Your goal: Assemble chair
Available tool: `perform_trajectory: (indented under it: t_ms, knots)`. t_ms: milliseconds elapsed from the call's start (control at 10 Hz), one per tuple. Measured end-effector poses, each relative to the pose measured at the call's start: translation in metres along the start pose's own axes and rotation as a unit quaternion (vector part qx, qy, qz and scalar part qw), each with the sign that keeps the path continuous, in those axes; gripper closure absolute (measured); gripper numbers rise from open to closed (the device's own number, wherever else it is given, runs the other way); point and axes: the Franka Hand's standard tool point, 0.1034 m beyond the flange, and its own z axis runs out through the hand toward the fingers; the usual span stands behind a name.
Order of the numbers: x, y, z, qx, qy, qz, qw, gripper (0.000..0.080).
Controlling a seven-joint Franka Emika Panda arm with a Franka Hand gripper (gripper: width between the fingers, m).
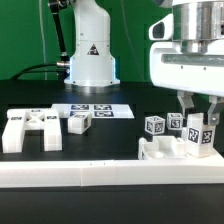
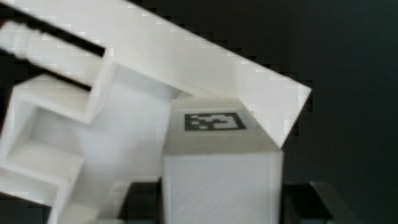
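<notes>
The claw (image 1: 198, 121) is closed on an upright tagged leg (image 1: 198, 140), with one finger pressed to each side, at the exterior view's right of the tabletop (image 1: 115, 142). The leg touches a blocky seat (image 1: 162, 151). A panel (image 1: 30, 130) lies well apart, to the left.

The arm (image 1: 185, 60) hangs upright at the exterior view's right, its gripper (image 1: 198, 124) pointing down, fingers apart
</notes>
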Motion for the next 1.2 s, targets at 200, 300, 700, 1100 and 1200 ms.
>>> perform_trajectory:
  t_ms: [200,300,700,1100,1200]
  knots:
    - [0.0005,-0.0001,0.0002,0.002,-0.003,0.022,1.0,0.0509]
    - [-0.0004,-0.0003,0.0002,0.002,-0.004,0.023,1.0,0.0429]
    - [-0.0017,-0.0016,-0.0006,-0.001,0.004,-0.134,0.991,0.0159]
    - [-0.0062,-0.0032,-0.0009,-0.005,0.009,-0.347,0.938,0.0151]
    - [-0.0063,-0.0033,-0.001,-0.005,0.009,-0.389,0.921,0.0151]
